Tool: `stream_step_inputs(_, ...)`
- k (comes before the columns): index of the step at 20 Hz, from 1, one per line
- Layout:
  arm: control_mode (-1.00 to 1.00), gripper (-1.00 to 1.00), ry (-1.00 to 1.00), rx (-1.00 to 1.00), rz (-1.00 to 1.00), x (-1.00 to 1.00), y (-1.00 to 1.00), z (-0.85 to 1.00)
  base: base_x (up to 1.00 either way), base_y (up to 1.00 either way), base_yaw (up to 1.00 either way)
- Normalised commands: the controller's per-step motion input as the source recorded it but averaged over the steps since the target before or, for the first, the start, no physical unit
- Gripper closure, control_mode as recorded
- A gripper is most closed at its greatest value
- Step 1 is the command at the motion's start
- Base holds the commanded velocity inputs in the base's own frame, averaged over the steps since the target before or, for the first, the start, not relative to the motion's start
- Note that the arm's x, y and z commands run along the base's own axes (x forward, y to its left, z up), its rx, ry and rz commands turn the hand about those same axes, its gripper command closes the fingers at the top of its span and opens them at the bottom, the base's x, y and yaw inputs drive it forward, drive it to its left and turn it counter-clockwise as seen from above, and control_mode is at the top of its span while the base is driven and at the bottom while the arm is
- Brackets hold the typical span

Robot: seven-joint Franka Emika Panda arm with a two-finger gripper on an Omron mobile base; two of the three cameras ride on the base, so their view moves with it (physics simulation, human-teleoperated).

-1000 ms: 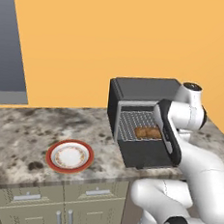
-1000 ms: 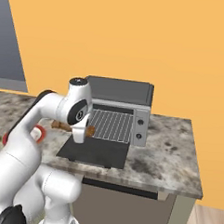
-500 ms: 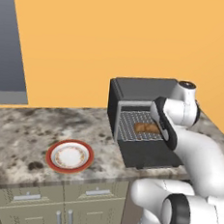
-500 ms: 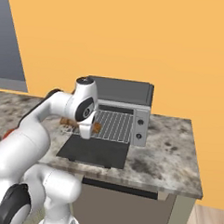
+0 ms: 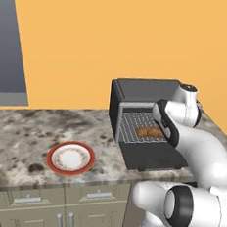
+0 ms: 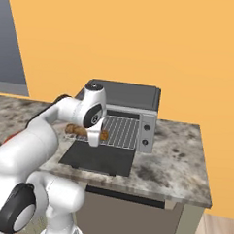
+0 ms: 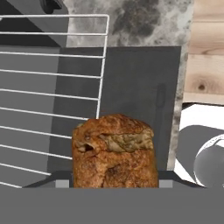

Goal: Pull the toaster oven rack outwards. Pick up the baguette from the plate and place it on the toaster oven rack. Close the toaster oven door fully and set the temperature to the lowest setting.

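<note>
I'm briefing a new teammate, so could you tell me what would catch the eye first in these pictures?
The baguette held in the gripper above the pulled-out rack, in front of the toaster oven. Its door lies folded down flat on the counter. To the left sits the plate, bare.

The toaster oven (image 5: 146,101) stands at the back of the counter (image 5: 20,136), its door (image 5: 153,157) folded down in front. The rack (image 6: 119,130) sticks out over the door, with the baguette (image 5: 150,133) above it. The plate (image 5: 71,157) lies on the counter, well to the oven's left.
</note>
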Motion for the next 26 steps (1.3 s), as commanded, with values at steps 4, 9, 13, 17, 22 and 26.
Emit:
stream_step_inputs(4, -1.0, 1.0, 0.0, 0.0, 0.04, 0.0, 0.0, -0.18, 0.0, 0.0, 0.0)
stream_step_inputs(9, -1.0, 1.0, -0.01, 0.0, 0.05, 0.0, -0.06, -0.06, 0.0, 0.0, 0.0)
stream_step_inputs(13, -1.0, 1.0, 0.0, 0.0, 0.04, 0.1, -0.09, 0.0, 0.0, 0.0, 0.0)
stream_step_inputs(17, -1.0, 1.0, 0.0, 0.0, 0.03, 0.2, -0.07, 0.0, 0.0, 0.0, 0.0)
stream_step_inputs(22, -1.0, 1.0, 0.0, 0.0, 0.01, 0.22, -0.01, 0.0, 0.0, 0.0, 0.0)
stream_step_inputs(26, -1.0, 1.0, 0.0, 0.0, 0.0, 0.23, 0.0, 0.0, 0.0, 0.0, 0.0)
